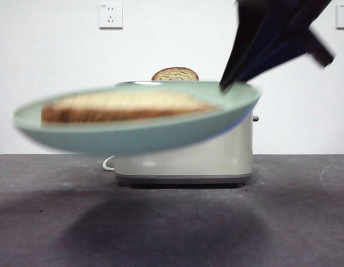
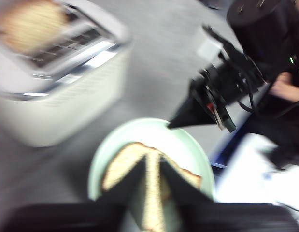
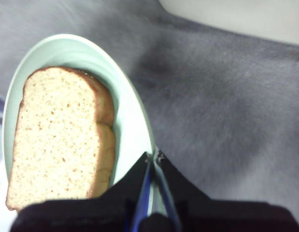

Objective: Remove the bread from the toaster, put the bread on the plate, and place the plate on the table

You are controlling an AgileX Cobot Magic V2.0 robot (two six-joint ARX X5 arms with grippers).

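Bread (image 3: pixel 60 140) lies flat on the plate (image 1: pixel 160 130), which hangs in the air in front of the toaster (image 1: pixel 216 158), clear of the table (image 1: pixel 294 222). Right gripper (image 3: pixel 154 157) pinches plate rim, jaws closed on it w/ only the rim between. Left gripper (image 2: pixel 151 166) is above the bread, jaws apart, nothing held. Plate is blurred in front view and hides most of the toaster. Second slice (image 1: pixel 175 74) pokes from toaster top.
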